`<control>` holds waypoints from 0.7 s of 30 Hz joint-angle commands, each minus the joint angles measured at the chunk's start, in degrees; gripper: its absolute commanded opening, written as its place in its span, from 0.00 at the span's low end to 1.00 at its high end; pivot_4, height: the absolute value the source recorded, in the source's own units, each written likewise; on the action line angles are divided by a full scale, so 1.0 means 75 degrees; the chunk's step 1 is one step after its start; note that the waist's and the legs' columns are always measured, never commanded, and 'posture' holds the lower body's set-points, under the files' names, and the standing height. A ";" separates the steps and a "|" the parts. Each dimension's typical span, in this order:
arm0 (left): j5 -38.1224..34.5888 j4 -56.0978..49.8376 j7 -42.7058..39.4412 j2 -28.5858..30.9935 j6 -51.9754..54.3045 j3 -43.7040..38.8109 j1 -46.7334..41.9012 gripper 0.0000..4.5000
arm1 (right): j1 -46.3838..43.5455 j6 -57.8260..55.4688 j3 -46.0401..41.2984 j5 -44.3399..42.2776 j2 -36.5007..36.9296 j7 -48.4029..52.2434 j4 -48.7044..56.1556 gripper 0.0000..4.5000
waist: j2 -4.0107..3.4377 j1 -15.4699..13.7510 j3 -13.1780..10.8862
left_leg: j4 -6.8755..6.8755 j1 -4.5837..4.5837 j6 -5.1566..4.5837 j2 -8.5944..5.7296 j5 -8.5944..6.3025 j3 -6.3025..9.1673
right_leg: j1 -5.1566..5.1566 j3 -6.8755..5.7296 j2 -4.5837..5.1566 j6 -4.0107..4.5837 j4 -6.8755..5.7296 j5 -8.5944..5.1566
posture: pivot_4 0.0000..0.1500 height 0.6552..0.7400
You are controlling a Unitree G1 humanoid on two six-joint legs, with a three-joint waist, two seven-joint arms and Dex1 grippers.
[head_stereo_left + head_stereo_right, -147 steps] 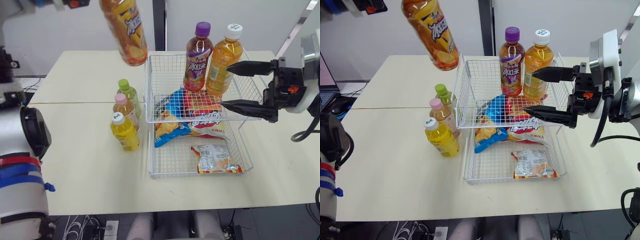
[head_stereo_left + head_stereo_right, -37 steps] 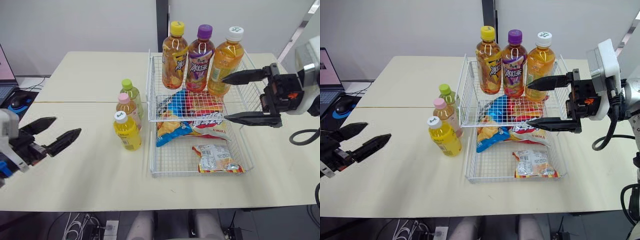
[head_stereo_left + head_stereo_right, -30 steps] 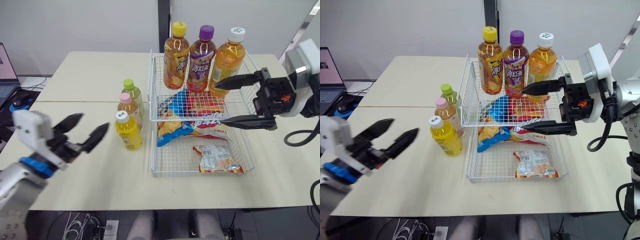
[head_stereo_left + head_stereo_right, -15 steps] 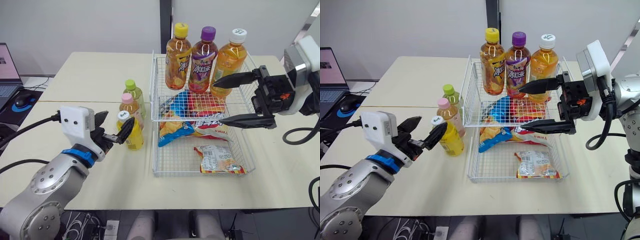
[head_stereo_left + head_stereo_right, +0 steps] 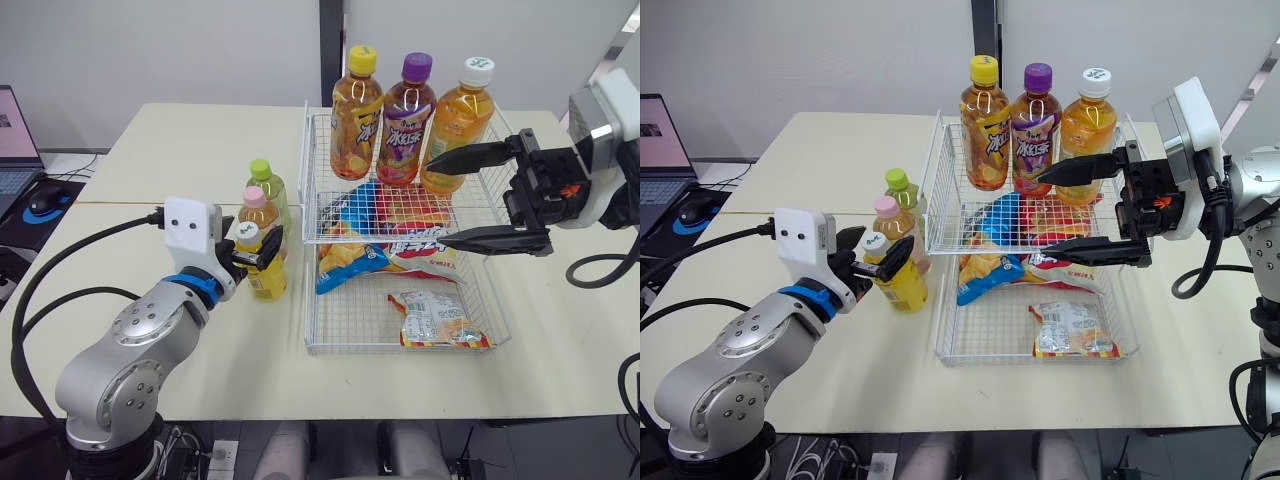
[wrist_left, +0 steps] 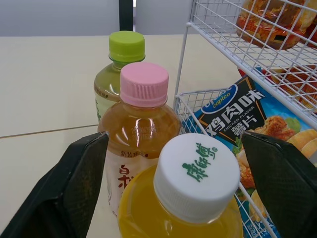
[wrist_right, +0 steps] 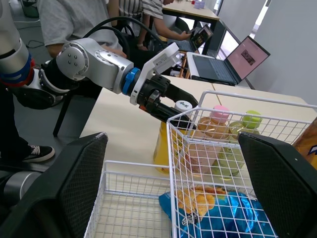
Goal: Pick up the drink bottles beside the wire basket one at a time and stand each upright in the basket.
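Three small bottles stand left of the wire basket (image 5: pixel 400 349): a yellow one with a white cap (image 5: pixel 262 275), a pink-capped one (image 5: pixel 254 208) and a green-capped one (image 5: pixel 265 182). My left gripper (image 5: pixel 255 251) is open, its fingers (image 6: pixel 74 183) on either side of the yellow bottle's white cap (image 6: pixel 197 174). Upright at the basket's back stand a yellow-capped bottle (image 5: pixel 354 100), a purple-capped one (image 5: pixel 403 110) and an orange one with a white cap (image 5: pixel 457 112). My right gripper (image 5: pixel 436 203) hangs open over the basket's right side, holding nothing.
Snack bags (image 5: pixel 390 235) lie in the basket, one more (image 5: pixel 433 318) near its front. A laptop (image 5: pixel 12 125) sits off the table's left edge. In the right wrist view, seated people (image 7: pixel 84 20) and laptops (image 7: pixel 225 62) are behind the table.
My left arm swung in from the left, and its open fingers now flank the yellow bottle's cap. The orange bottle it held earlier stands in the basket. The right gripper stayed put.
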State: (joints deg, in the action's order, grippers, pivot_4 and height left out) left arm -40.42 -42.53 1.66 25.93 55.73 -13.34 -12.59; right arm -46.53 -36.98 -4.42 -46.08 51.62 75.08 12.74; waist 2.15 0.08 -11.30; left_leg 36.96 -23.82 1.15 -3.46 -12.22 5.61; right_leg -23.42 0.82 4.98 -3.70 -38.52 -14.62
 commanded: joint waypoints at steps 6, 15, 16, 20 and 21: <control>0.0149 -0.0520 -0.0037 -0.0082 -0.0097 0.0117 0.0106 0.38 | -0.0142 0.0038 -0.0286 -0.0007 0.0171 -0.0089 0.0222 1.00 | 0.0000 -0.0005 0.0000 | 0.0000 0.0000 0.0000 0.0000 0.0000 0.0002 | 0.0002 -0.0001 0.0000 0.0000 0.0002 0.0000 | 1.00 1.00; 0.0002 -0.0773 -0.0231 0.0047 -0.0047 -0.0130 0.0144 0.31 | -0.0099 0.0123 -0.0423 -0.0066 0.0073 -0.0218 0.0282 1.00 | 0.0000 -0.0006 0.0000 | 0.0000 -0.0002 0.0000 0.0000 0.0000 0.0002 | 0.0002 -0.0001 0.0001 -0.0001 0.0006 0.0000 | 1.00 1.00; -0.0189 -0.0849 -0.0310 0.0091 -0.0010 -0.0273 0.0144 0.31 | -0.0089 0.0127 -0.0427 -0.0070 0.0061 -0.0231 0.0293 1.00 | 0.0000 -0.0007 0.0000 | -0.0001 -0.0002 0.0000 0.0000 0.0000 0.0002 | 0.0002 -0.0002 0.0001 -0.0001 0.0007 0.0000 | 1.00 1.00; -0.1116 -0.1050 -0.1061 0.1024 0.0207 -0.1437 0.0345 0.31 | -0.0056 0.0189 -0.0460 -0.0029 0.0070 -0.0210 0.0252 1.00 | -0.0003 0.0019 -0.0004 | -0.0006 -0.0005 0.0001 0.0005 -0.0001 0.0003 | -0.0003 -0.0003 -0.0002 -0.0001 0.0014 0.0000 | 1.00 1.00; -0.1431 -0.0905 -0.1245 0.1295 0.0213 -0.1870 0.0308 0.31 | -0.0047 0.0220 -0.0473 0.0013 0.0081 -0.0224 0.0224 1.00 | -0.0004 0.0016 -0.0005 | -0.0007 -0.0005 0.0001 0.0005 -0.0001 0.0002 | -0.0003 -0.0002 -0.0002 -0.0001 0.0015 0.0000 | 1.00 1.00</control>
State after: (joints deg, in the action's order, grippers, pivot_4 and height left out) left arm -47.45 -47.30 -5.34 33.03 58.40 -20.44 -9.09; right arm -46.15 -36.54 -5.73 -46.02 51.58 73.61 13.44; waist 2.12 0.20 -11.34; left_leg 36.91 -23.87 1.16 -3.42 -12.23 5.66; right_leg -23.45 0.77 4.97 -3.70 -38.40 -14.62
